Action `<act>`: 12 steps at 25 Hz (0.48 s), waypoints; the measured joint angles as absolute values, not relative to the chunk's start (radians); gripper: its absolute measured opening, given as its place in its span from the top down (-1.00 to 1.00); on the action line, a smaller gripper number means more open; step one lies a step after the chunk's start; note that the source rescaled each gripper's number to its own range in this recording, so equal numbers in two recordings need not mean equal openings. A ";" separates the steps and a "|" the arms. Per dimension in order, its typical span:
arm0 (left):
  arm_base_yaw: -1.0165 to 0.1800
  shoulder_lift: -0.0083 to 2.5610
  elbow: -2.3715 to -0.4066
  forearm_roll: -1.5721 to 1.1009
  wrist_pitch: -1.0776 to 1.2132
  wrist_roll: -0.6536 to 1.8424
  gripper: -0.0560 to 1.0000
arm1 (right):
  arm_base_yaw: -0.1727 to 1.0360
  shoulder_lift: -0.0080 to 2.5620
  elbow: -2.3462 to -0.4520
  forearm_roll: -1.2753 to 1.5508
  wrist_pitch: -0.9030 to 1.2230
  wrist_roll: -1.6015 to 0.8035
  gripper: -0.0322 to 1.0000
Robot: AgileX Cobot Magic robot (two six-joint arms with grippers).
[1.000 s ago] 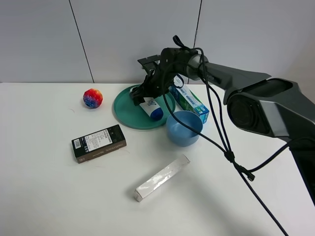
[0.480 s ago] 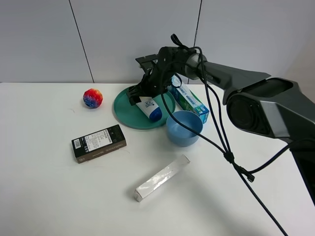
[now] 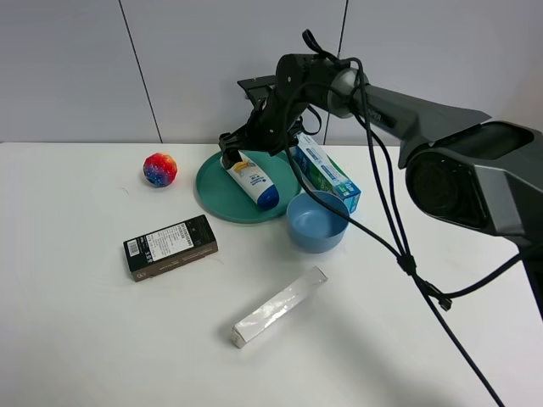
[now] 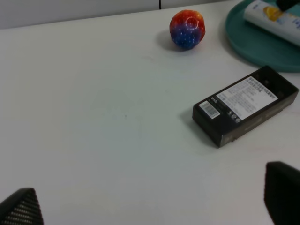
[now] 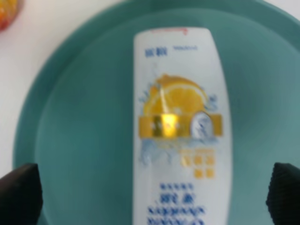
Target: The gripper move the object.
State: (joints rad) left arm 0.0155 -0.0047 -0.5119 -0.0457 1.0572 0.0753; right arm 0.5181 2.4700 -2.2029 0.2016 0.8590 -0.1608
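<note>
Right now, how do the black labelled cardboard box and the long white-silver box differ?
Colour: the black rectangular box carries a white printed label; the long white-silver box looks plain. Shape: the black box is shorter and broader, the white-silver box long and slim. Place: the black box lies further left, the white-silver box nearer the camera. Both lie flat on the white table.

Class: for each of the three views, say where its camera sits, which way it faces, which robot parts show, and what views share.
Exterior high: up off the arms, looking down on the table; shows the right gripper over the plate.
Left wrist: angled down at the table, facing the black box and ball; left gripper open.
Right wrist: straight down on the tube; fingertips flank it.
Shared: all three show tube and plate.
</note>
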 joint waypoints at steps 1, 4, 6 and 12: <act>0.016 -0.005 -0.512 -0.046 1.057 0.075 -1.00 | 0.518 2.462 -2.203 0.189 0.872 -0.153 -0.85; 0.016 -0.005 -0.512 -0.046 1.057 0.075 -1.00 | 0.518 2.430 -2.203 0.158 0.922 -0.136 -0.91; 0.016 -0.005 -0.512 -0.046 1.057 0.075 -1.00 | 0.518 2.396 -2.203 0.143 0.953 -0.133 -0.92; 0.016 -0.005 -0.512 -0.046 1.057 0.075 -1.00 | 0.522 2.274 -2.204 0.116 1.057 -0.129 -0.92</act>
State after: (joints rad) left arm 0.0155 -0.0047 -0.5119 -0.0457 1.0572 0.0753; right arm 0.5215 2.2735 -2.2037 0.1163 1.0566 -0.1288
